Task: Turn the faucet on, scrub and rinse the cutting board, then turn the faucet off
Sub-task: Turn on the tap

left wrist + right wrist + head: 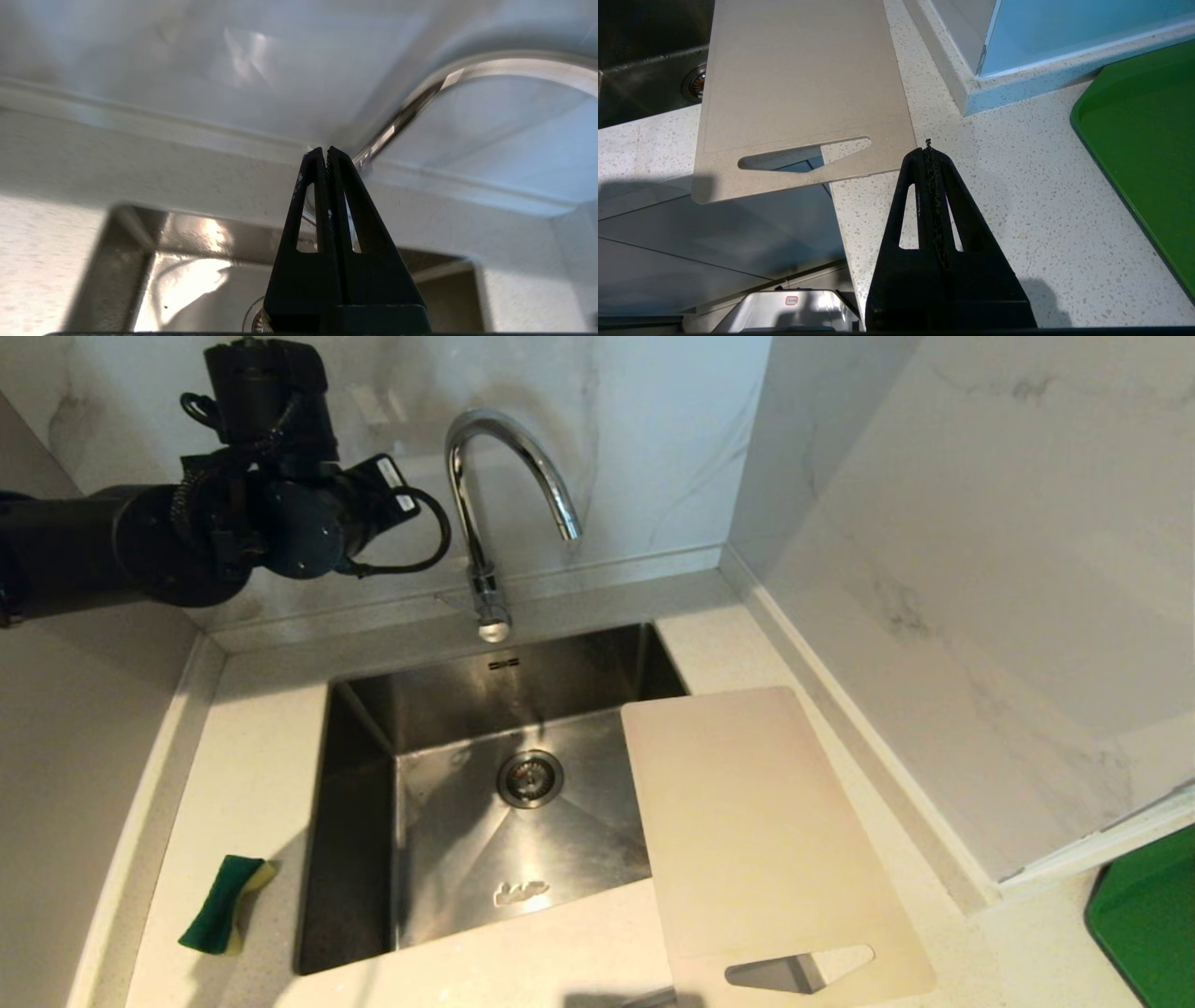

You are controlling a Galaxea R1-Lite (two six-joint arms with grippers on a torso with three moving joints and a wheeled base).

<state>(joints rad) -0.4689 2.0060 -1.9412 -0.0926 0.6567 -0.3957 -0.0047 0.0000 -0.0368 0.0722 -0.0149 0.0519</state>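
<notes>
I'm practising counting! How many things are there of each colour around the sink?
Shiny silver: 2, the faucet and the sink
Beige: 1, the cutting board
Green: 2, the sponge and the tray
Total: 5

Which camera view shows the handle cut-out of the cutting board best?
The right wrist view: the cutting board is at its upper left, cut-out close and whole. The head view shows the cut-out smaller, at the picture's bottom edge. The left wrist view shows no board.
</notes>
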